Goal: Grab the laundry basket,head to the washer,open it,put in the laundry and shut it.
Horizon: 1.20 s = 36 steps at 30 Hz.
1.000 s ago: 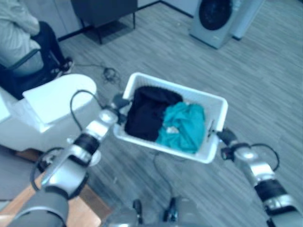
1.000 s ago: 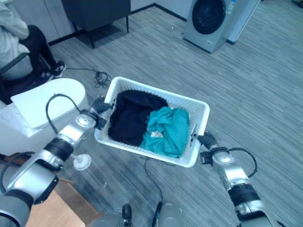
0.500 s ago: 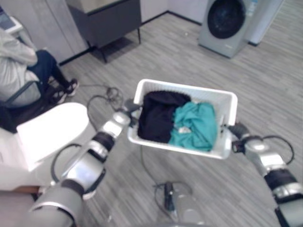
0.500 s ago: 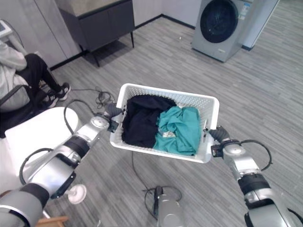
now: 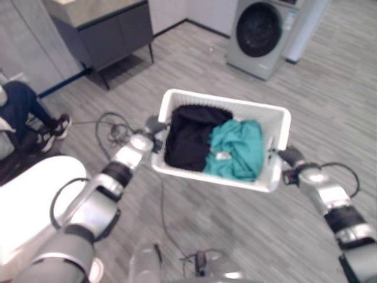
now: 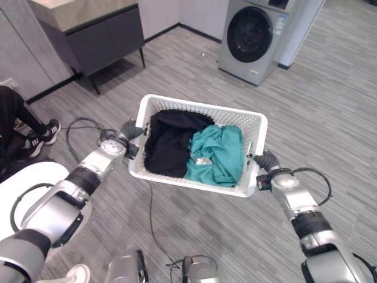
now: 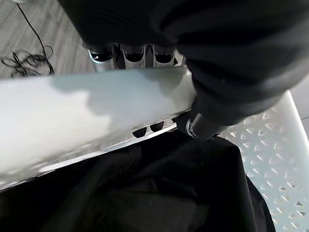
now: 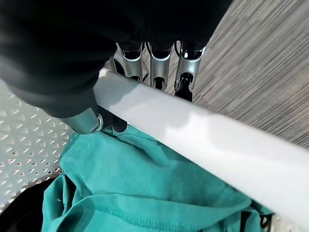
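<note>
Presently: basket in hand, washer ahead

One white laundry basket (image 6: 247, 127), held clear of the floor between both hands. Left hand (image 7: 140, 53) and right hand (image 8: 159, 60) each clenched over an end rim. Contents: one black garment (image 6: 168, 141), one teal garment (image 6: 217, 154). One washer (image 6: 250, 35), door closed, well apart. Done: pickup. Remaining: approach, opening, loading, closing.

Bare floor (image 6: 306, 112) runs open to the washer (image 6: 250, 38); a dark cabinet (image 6: 94, 41) stands well left.
</note>
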Tool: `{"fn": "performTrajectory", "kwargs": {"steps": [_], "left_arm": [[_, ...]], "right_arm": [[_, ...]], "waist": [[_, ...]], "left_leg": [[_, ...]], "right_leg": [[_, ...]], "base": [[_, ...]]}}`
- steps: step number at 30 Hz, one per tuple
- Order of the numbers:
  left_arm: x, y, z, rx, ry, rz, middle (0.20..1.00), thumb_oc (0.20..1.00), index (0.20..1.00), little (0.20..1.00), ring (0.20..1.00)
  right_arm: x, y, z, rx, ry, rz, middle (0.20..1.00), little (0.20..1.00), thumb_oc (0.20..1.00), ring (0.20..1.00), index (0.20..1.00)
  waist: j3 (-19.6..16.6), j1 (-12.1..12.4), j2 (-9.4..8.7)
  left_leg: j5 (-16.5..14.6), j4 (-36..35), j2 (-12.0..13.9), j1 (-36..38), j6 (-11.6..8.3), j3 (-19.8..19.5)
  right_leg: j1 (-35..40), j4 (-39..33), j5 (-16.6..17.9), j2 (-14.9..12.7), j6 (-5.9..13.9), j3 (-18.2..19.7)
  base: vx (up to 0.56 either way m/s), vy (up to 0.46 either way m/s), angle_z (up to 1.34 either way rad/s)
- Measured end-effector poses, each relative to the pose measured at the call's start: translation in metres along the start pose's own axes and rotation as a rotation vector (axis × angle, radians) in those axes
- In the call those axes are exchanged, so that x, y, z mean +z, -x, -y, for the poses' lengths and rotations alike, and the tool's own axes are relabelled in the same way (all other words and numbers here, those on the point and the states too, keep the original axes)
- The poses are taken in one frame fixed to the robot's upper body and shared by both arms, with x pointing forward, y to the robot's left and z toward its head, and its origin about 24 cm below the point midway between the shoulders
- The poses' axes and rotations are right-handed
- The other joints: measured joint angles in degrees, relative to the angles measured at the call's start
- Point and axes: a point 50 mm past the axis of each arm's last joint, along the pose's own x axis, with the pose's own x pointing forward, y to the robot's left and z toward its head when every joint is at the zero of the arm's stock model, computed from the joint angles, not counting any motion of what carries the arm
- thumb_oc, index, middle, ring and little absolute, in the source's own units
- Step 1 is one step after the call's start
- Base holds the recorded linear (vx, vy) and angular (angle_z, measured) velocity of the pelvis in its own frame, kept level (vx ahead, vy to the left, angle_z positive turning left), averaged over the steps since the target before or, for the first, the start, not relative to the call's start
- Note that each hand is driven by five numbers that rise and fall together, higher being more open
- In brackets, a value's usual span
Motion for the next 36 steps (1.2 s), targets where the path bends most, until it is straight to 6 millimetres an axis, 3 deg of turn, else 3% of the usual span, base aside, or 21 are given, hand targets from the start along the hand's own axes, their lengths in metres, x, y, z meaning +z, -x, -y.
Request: {"fn": "performTrajectory", "kwargs": {"steps": [2, 4, 5, 6, 8, 13, 14, 15, 16, 18, 19, 20, 25, 26, 27, 28, 29, 33, 34, 35, 36], "left_arm": [[-0.001, 0.0, 0.002, -0.002, 0.011, 0.004, 0.2, 0.2, 0.2, 0.2, 0.2], [-0.016, 0.003, 0.005, -0.01, 0.006, -0.033, 0.2, 0.2, 0.2, 0.2, 0.2], [-0.025, 0.005, 0.015, -0.039, 0.003, -0.059, 0.2, 0.2, 0.2, 0.2, 0.2], [-0.028, 0.006, 0.017, -0.043, -0.005, -0.07, 0.2, 0.2, 0.2, 0.2, 0.2], [-0.03, 0.006, 0.011, -0.031, -0.014, -0.077, 0.2, 0.2, 0.2, 0.2, 0.2], [-0.023, 0.008, -0.013, 0.008, -0.054, -0.041, 0.2, 0.2, 0.2, 0.2, 0.2], [-0.019, 0.008, -0.018, 0.017, -0.063, -0.03, 0.2, 0.2, 0.2, 0.2, 0.2], [-0.019, 0.008, -0.026, 0.037, -0.073, -0.034, 0.2, 0.2, 0.2, 0.2, 0.2], [-0.019, 0.008, -0.027, 0.044, -0.082, -0.033, 0.2, 0.2, 0.2, 0.2, 0.2], [-0.014, 0.007, -0.026, 0.044, -0.082, -0.023, 0.2, 0.2, 0.2, 0.2, 0.2], [-0.013, 0.006, -0.02, 0.028, -0.077, -0.022, 0.2, 0.2, 0.2, 0.2, 0.2], [-0.007, 0.005, -0.013, 0.014, -0.066, -0.005, 0.2, 0.2, 0.2, 0.2, 0.2], [-0.002, 0.003, 0.003, -0.023, -0.052, 0.009, 0.2, 0.2, 0.2, 0.2, 0.2], [-0.005, 0.002, 0.012, -0.037, -0.042, -0.009, 0.2, 0.2, 0.2, 0.2, 0.2], [-0.014, 0.001, 0.027, -0.062, -0.035, -0.046, 0.2, 0.2, 0.2, 0.2, 0.2], [-0.014, 0.001, 0.038, -0.083, -0.027, -0.052, 0.2, 0.2, 0.2, 0.2, 0.2], [-0.015, 0.002, 0.043, -0.101, -0.046, -0.055, 0.2, 0.2, 0.2, 0.2, 0.2], [-0.002, -0.001, 0.021, -0.049, -0.039, -0.002, 0.2, 0.2, 0.2, 0.2, 0.2], [0.0, -0.002, 0.009, -0.018, -0.033, 0.005, 0.2, 0.2, 0.2, 0.2, 0.2], [0.0, 0.0, -0.003, -0.001, -0.043, 0.014, 0.2, 0.2, 0.2, 0.2, 0.2], [0.008, 0.002, -0.004, -0.015, -0.066, 0.05, 0.2, 0.2, 0.2, 0.2, 0.2]], "right_arm": [[0.002, -0.001, 0.004, -0.019, -0.008, 0.005, 0.2, 0.2, 0.2, 0.2, 0.2], [-0.01, 0.001, -0.002, 0.002, -0.005, -0.027, 0.2, 0.2, 0.2, 0.2, 0.2], [-0.026, 0.006, -0.005, 0.016, 0.002, -0.075, 0.2, 0.2, 0.2, 0.2, 0.2], [-0.029, 0.006, -0.008, 0.02, 0.0, -0.083, 0.2, 0.2, 0.2, 0.2, 0.2], [-0.03, 0.005, -0.015, 0.036, -0.014, -0.083, 0.2, 0.2, 0.2, 0.2, 0.2], [-0.023, 0.001, -0.034, 0.077, -0.051, -0.058, 0.2, 0.2, 0.2, 0.2, 0.2], [-0.021, 0.0, -0.036, 0.082, -0.056, -0.05, 0.2, 0.2, 0.2, 0.2, 0.2], [-0.014, -0.004, -0.043, 0.093, -0.07, -0.032, 0.2, 0.2, 0.2, 0.2, 0.2], [-0.014, -0.004, -0.046, 0.086, -0.065, -0.032, 0.2, 0.2, 0.2, 0.2, 0.2], [-0.014, -0.006, -0.043, 0.078, -0.065, -0.035, 0.2, 0.2, 0.2, 0.2, 0.2], [-0.013, -0.008, -0.034, 0.058, -0.055, -0.04, 0.2, 0.2, 0.2, 0.2, 0.2], [-0.018, -0.008, -0.027, 0.043, -0.044, -0.063, 0.2, 0.2, 0.2, 0.2, 0.2], [-0.016, -0.005, -0.006, 0.012, -0.051, -0.055, 0.2, 0.2, 0.2, 0.2, 0.2], [-0.021, -0.003, -0.001, -0.004, -0.053, -0.069, 0.2, 0.2, 0.2, 0.2, 0.2], [-0.031, -0.002, 0.008, -0.04, -0.07, -0.108, 0.2, 0.2, 0.2, 0.2, 0.2], [-0.04, -0.001, 0.012, -0.059, -0.073, -0.149, 0.2, 0.2, 0.2, 0.2, 0.2], [-0.039, -0.001, 0.02, -0.071, -0.062, -0.153, 0.2, 0.2, 0.2, 0.2, 0.2], [-0.003, -0.009, 0.022, -0.059, -0.024, -0.052, 0.2, 0.2, 0.2, 0.2, 0.2], [0.005, -0.013, 0.015, -0.034, 0.004, -0.028, 0.2, 0.2, 0.2, 0.2, 0.2], [0.006, -0.014, 0.007, 0.0, 0.019, -0.027, 0.2, 0.2, 0.2, 0.2, 0.2], [0.009, -0.013, 0.006, 0.002, 0.011, -0.012, 0.2, 0.2, 0.2, 0.2, 0.2]], "waist": [[1.41, 0.58, 4.16], [1.1, 2.2, 5.22], [-0.07, 3.17, 6.2], [-0.35, 3.45, 6.52], [-0.44, 4.36, 4.55], [-1.01, 8.37, 2.34], [-1.14, 8.47, 2.02], [-1.08, 8.04, 1.93], [-1.0, 5.87, 1.81], [-0.42, 5.14, 2.51], [1.1, 3.93, 5.19], [1.2, 3.05, 6.24], [-1.0, -1.05, 5.12], [-1.69, -1.56, 5.12], [-2.51, -2.21, 7.76], [-2.71, -2.44, 8.22], [-2.6, -2.89, 9.32], [-2.12, -3.36, 8.27], [-2.9, -3.39, 7.12], [-3.56, -2.22, 6.87], [-3.44, -1.57, 6.69]], "left_leg": [[1.54, -16.99, -0.37, 0.25, -1.79, -0.97], [1.36, -15.93, -1.16, -0.57, -2.06, 0.07], [-3.25, -13.97, -1.32, 2.12, -3.89, 4.01], [-2.22, -14.86, -1.83, 3.77, -3.72, 3.71], [-1.12, -12.61, -2.7, 4.29, -3.77, 7.35], [-0.44, -13.55, -5.81, 11.48, 3.98, 7.49], [-1.35, -14.17, -5.96, 12.43, 3.76, 7.55], [-1.53, -15.37, -6.2, 14.91, 5.85, 8.02], [-1.58, -15.13, -6.93, 16.41, 7.14, 6.39], [-6.17, -15.52, -6.81, 20.07, 10.03, 5.72], [-7.74, -15.58, -6.47, 22.98, 10.08, 5.06], [-8.12, -16.93, -6.65, 25.23, 9.16, 4.99], [-14.33, -20.08, -5.83, 35.04, 1.21, 2.62], [-15.3, -21.19, -5.23, 37.93, -0.44, 2.12], [-16.54, -19.52, -1.58, 39.9, -2.94, 0.38], [-15.24, -16.77, -0.31, 39.74, -5.34, -0.74], [-12.7, -15.36, 1.66, 41.65, -6.2, -1.22], [-9.12, -1.72, 2.36, 35.41, -3.63, -0.17], [-3.09, 12.58, 3.22, 28.93, -5.2, -4.28], [16.65, 33.81, 8.01, 17.41, 1.74, -4.26], [20.11, 47.35, 11.34, 9.03, 4.66, -3.95]], "right_leg": [[4.22, -3.23, 0.52, 2.51, 2.01, 0.54], [7.03, -3.38, -2.03, 2.47, 1.32, 1.45], [9.48, -3.75, -5.08, 2.07, 4.04, 2.36], [10.97, -3.66, -6.42, 2.15, 5.8, 2.83], [10.61, -0.76, -8.47, -0.93, 7.65, 2.91], [7.62, 13.9, -8.56, -1.0, 10.61, 4.06], [5.34, 18.34, -7.49, -1.11, 11.72, 4.04], [-2.19, 36.78, -2.41, -1.99, 21.03, 5.16], [-9.7, 53.35, 3.68, -4.12, 20.01, 2.24], [-20.37, 59.84, 2.6, -7.28, 16.64, -1.16], [-25.47, 55.55, -0.55, -11.83, 11.4, -6.72], [-29.53, 48.44, -0.54, -13.36, 10.28, -8.37], [-30.28, 4.16, 6.99, -6.29, 10.47, -4.21], [-28.62, 0.84, 6.82, -6.03, 10.32, -4.63], [-28.21, 4.48, 11.45, -4.86, 10.48, -7.15], [-28.2, 8.38, 12.58, -4.3, 8.79, -8.19], [-26.86, 13.04, 12.96, -2.96, 3.11, -9.61], [-13.98, 8.73, 8.16, 2.78, -0.33, -7.76], [-11.58, 7.75, 4.61, 4.53, -1.51, -9.04], [-8.56, 4.96, 2.66, 7.98, -3.71, -7.82], [-8.21, 5.04, 1.78, 8.98, -5.31, -8.23]], "base": [[0.37, -0.037, -0.38], [0.4, -0.045, -0.48], [0.46, -0.013, -0.49], [0.64, -0.004, -0.38], [0.37, 0.019, -0.39], [0.46, 0.029, -0.52], [0.35, 0.126, -0.28], [0.38, 0.151, 0.11], [0.46, 0.184, 0.28], [0.41, 0.085, 0.13], [0.32, -0.03, -0.07], [0.44, -0.129, 0.24], [0.5, -0.218, 0.35], [0.5, -0.256, 0.34], [0.61, -0.335, 0.43], [0.65, -0.372, 0.27], [0.63, -0.392, 0.09], [0.46, -0.471, -0.35], [0.68, -0.99, -0.7], [0.43, -0.768, -0.55], [0.34, -0.473, -0.4]]}}
